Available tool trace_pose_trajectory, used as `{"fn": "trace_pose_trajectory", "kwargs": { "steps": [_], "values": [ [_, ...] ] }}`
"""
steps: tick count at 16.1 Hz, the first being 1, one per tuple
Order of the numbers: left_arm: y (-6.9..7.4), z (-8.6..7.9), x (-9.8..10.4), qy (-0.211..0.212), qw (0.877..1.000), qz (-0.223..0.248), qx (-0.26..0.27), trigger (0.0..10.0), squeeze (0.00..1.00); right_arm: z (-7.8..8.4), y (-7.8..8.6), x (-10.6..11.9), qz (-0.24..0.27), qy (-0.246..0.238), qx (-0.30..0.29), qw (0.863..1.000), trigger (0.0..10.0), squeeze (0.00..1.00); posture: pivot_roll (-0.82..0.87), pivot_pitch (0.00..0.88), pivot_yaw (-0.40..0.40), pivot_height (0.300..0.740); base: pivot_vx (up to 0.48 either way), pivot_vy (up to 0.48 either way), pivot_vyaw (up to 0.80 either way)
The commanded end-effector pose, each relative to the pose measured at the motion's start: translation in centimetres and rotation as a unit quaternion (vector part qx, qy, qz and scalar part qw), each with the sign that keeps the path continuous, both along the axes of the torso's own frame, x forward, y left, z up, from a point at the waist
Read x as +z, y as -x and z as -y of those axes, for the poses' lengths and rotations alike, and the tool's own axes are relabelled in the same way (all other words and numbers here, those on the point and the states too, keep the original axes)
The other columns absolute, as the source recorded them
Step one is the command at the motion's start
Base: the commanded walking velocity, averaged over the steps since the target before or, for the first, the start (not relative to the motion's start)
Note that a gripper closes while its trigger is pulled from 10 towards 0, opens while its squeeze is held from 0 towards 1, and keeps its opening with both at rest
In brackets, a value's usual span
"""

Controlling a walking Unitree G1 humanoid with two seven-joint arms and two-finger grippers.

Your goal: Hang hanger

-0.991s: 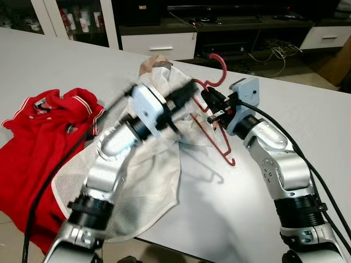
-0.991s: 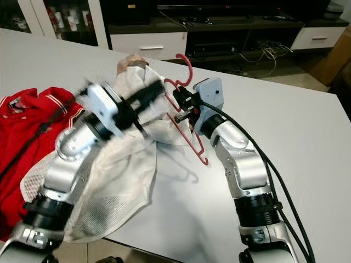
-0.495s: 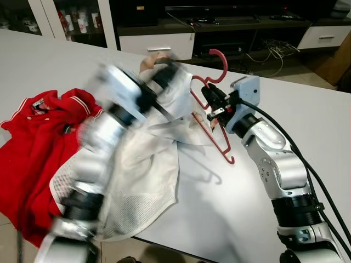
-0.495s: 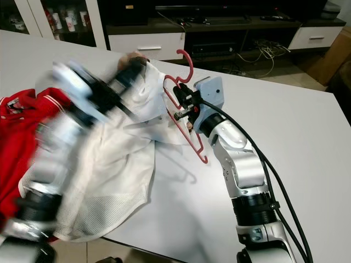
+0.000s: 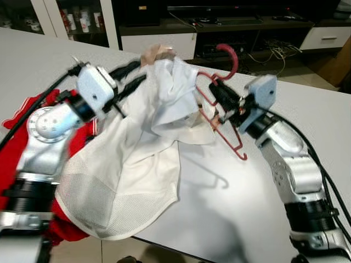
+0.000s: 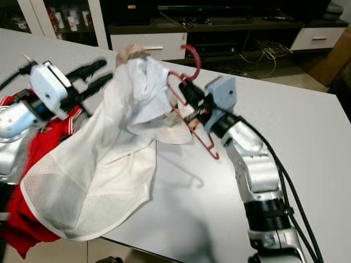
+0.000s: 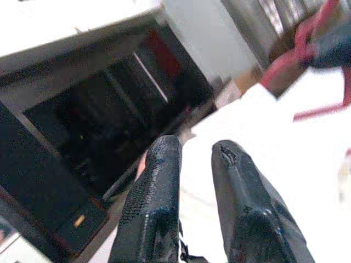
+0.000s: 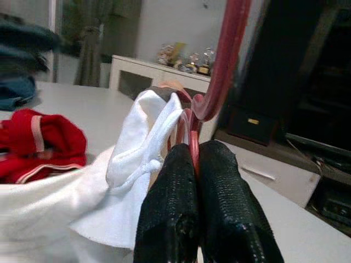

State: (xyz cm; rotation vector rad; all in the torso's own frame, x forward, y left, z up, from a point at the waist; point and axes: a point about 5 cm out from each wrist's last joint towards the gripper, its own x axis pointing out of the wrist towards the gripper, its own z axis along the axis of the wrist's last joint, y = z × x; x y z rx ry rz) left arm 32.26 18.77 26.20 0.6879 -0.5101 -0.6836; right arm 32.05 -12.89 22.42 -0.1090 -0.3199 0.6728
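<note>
We saw the right gripper (image 5: 217, 91) raised above the table (image 5: 307, 109), its two black fingers (image 8: 186, 181) pressed together on the neck of the red hanger (image 5: 224, 123), just under the hook. The hanger stood lifted off the table and tilted, its hook uppermost and its lower bar slanting down toward the tabletop, where it threw a shadow. One end of the hanger reached into the white shirt (image 5: 145, 148), which hung bunched and draped from it; the shirt's upper part was gathered in folds beside the hanger's neck, and its mesh lower part lay spread on the table, reaching the near edge. The left gripper (image 6: 93, 76) was held up on the far left side of the shirt, beside its raised shoulder, and its fingers (image 7: 159, 186) stood a little apart with nothing between them; we could not tell whether their tips touched the cloth. A red shirt (image 6: 38, 164) with pale trim lay crumpled at the table's left edge, partly under the white one and hanging over the side. Beyond the table we made out a white drawer unit (image 5: 159, 44) and dark shelving (image 5: 230, 27) with cables on the floor.
</note>
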Motion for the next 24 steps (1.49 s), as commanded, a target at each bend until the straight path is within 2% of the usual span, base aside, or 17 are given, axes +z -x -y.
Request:
{"fn": "trace_pose_trajectory", "kwargs": {
  "steps": [1, 5, 7, 8, 10, 11, 14, 15, 16, 17, 21, 23, 24],
  "values": [
    [0.0, 0.0, -0.4, -0.025, 1.0, 0.002, -0.003, 10.0, 0.0, -0.4, 0.7, 0.9, 0.036, 0.014, 0.023, 0.999, 10.0, 0.0, 0.07, 0.068, -0.048, 0.74, 0.0, 0.0, 0.0],
    [-0.3, -0.1, 0.4, -0.041, 0.999, 0.031, -0.002, 10.0, 0.0, -1.3, 1.7, 1.0, 0.066, 0.047, 0.07, 0.994, 10.0, 0.0, 0.07, 0.066, -0.05, 0.74, 0.0, 0.0, 0.0],
    [-0.3, 0.3, 1.2, -0.036, 0.998, 0.054, -0.016, 10.0, 0.0, -1.7, 2.2, 0.6, 0.078, 0.084, 0.091, 0.989, 10.0, 0.0, 0.07, 0.065, -0.046, 0.74, 0.0, 0.0, 0.0],
    [-0.2, 0.3, 1.3, -0.023, 0.998, 0.042, -0.034, 10.0, 1.0, -1.8, 2.2, 0.5, 0.078, 0.089, 0.091, 0.989, 10.0, 0.0, 0.07, 0.065, -0.044, 0.74, 0.0, 0.0, 0.0],
    [0.2, 0.4, 0.8, -0.031, 0.997, 0.01, -0.067, 10.0, 1.0, -1.8, 2.2, 0.4, 0.078, 0.092, 0.091, 0.989, 10.0, 0.0, 0.07, 0.066, -0.042, 0.74, 0.0, 0.0, 0.0],
    [0.6, 0.4, -0.3, -0.056, 0.993, -0.034, -0.094, 10.0, 1.0, -1.9, 2.2, 0.3, 0.079, 0.095, 0.091, 0.988, 10.0, 0.0, 0.07, 0.066, -0.038, 0.74, 0.0, 0.0, 0.0],
    [0.8, 0.0, -1.1, -0.078, 0.989, -0.072, -0.105, 10.0, 1.0, -1.8, 2.2, 0.2, 0.081, 0.106, 0.093, 0.987, 10.0, 0.0, 0.07, 0.066, -0.038, 0.74, 0.0, 0.0, 0.0],
    [0.8, -0.3, -1.4, -0.098, 0.987, -0.079, -0.104, 10.0, 1.0, -1.8, 2.2, 0.1, 0.082, 0.109, 0.096, 0.986, 10.0, 0.0, 0.07, 0.066, -0.038, 0.74, 0.0, 0.0, 0.0],
    [0.8, -0.3, -1.5, -0.109, 0.985, -0.083, -0.104, 10.0, 0.79, -1.9, 2.3, 0.1, 0.083, 0.111, 0.097, 0.986, 10.0, 0.0, 0.07, 0.066, -0.038, 0.74, 0.0, 0.0, 0.0],
    [0.7, -0.5, -1.3, -0.126, 0.984, -0.071, -0.099, 10.0, 0.0, -2.0, 2.4, 0.0, 0.085, 0.119, 0.104, 0.984, 10.0, 0.0, 0.07, 0.066, -0.038, 0.74, 0.0, 0.0, 0.0],
    [0.4, -0.4, 0.5, -0.147, 0.984, -0.027, -0.101, 10.0, 0.0, -2.3, 2.9, -0.8, 0.081, 0.152, 0.128, 0.977, 10.0, 0.0, 0.08, 0.062, -0.041, 0.74, 0.0, 0.0, 0.0],
    [0.5, 0.0, 0.6, -0.149, 0.982, -0.025, -0.111, 10.0, 0.0, -2.4, 3.0, -1.1, 0.081, 0.164, 0.132, 0.974, 10.0, 0.0, 0.07, 0.058, -0.04, 0.74, 0.0, 0.0, 0.0],
    [0.4, -0.2, -0.4, -0.16, 0.979, -0.051, -0.112, 10.0, 0.0, -2.6, 3.1, -0.9, 0.087, 0.163, 0.135, 0.974, 10.0, 0.0, 0.07, 0.058, -0.039, 0.74, 0.0, 0.0, 0.0]
  ]
}}
